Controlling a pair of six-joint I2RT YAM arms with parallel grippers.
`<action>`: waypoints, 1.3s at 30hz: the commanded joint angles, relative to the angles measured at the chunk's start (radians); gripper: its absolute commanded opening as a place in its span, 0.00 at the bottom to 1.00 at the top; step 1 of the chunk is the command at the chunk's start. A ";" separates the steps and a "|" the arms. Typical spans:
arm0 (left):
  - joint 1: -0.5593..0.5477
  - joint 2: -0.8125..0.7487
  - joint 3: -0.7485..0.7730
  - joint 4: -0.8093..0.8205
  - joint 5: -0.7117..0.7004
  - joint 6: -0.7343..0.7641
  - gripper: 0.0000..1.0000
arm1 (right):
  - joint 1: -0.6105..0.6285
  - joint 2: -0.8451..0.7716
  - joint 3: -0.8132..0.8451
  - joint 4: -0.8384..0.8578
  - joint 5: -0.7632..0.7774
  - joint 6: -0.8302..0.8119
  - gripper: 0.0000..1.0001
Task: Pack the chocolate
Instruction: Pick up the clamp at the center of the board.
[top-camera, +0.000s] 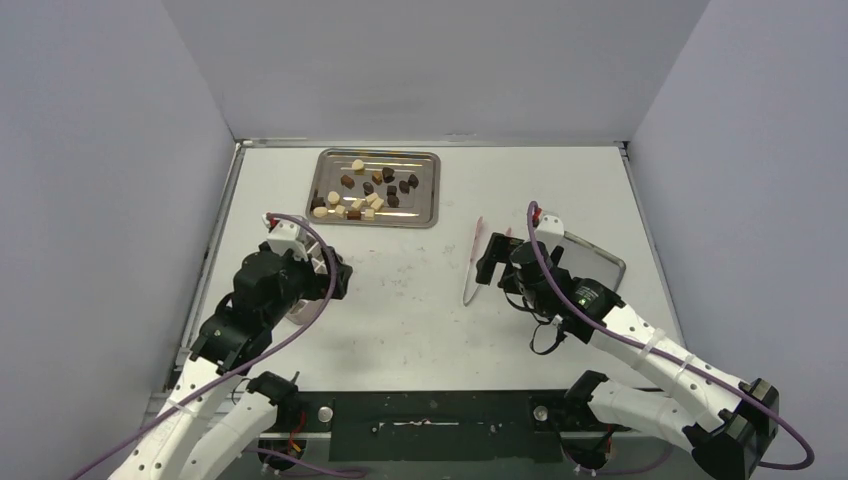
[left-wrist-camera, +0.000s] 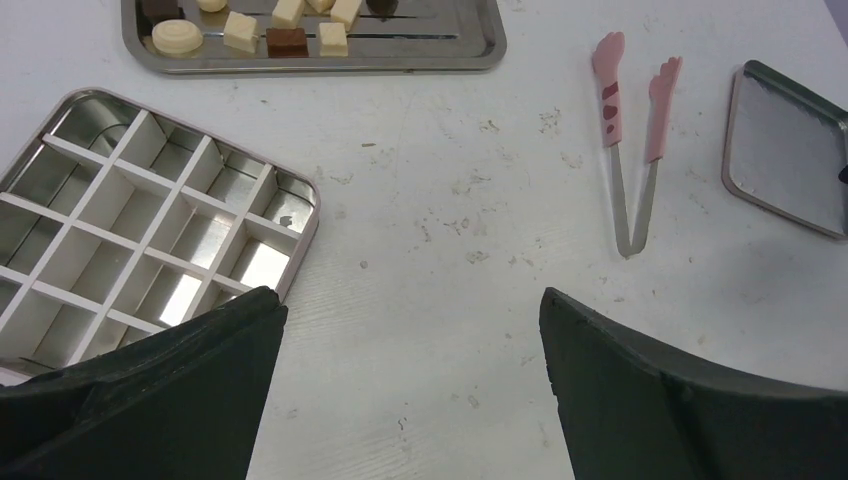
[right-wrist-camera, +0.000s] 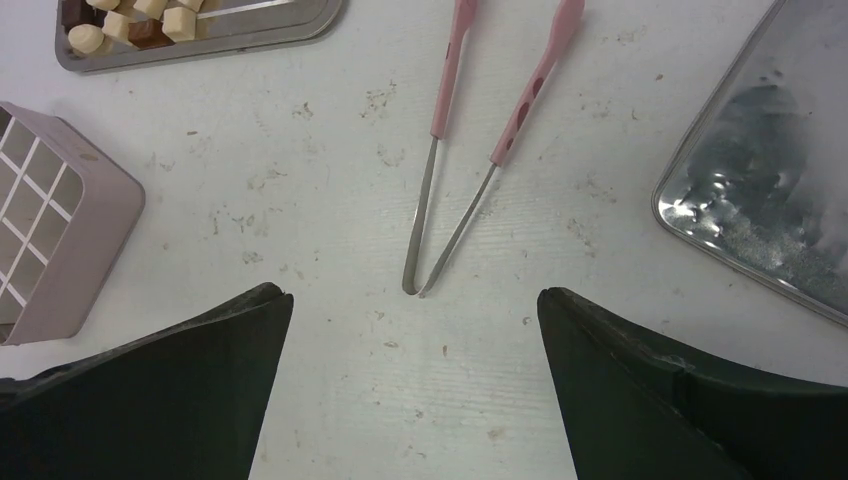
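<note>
Brown, dark and cream chocolate chunks (top-camera: 365, 192) lie on a steel tray (top-camera: 426, 163) at the table's far side, well apart from both grippers. Left gripper (left-wrist-camera: 410, 305): jaws spread wide, empty, at the corner of a divided tin (left-wrist-camera: 312, 215). Right gripper (right-wrist-camera: 412, 298): jaws wide, empty, above pink tongs (right-wrist-camera: 442, 100), which lie beside a metal lid (right-wrist-camera: 760, 180). White table (top-camera: 420, 330), scuffed; pale grey walls (top-camera: 100, 150).
</note>
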 joint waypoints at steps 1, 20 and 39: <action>0.006 -0.025 0.015 0.058 -0.009 0.004 0.97 | 0.004 -0.011 -0.004 0.052 0.030 -0.027 1.00; 0.051 -0.081 0.008 0.135 -0.115 0.005 0.97 | 0.005 0.212 0.031 0.033 0.276 0.080 0.99; 0.015 -0.100 -0.005 0.121 -0.121 0.021 0.97 | 0.021 0.683 0.167 0.224 0.208 0.171 0.75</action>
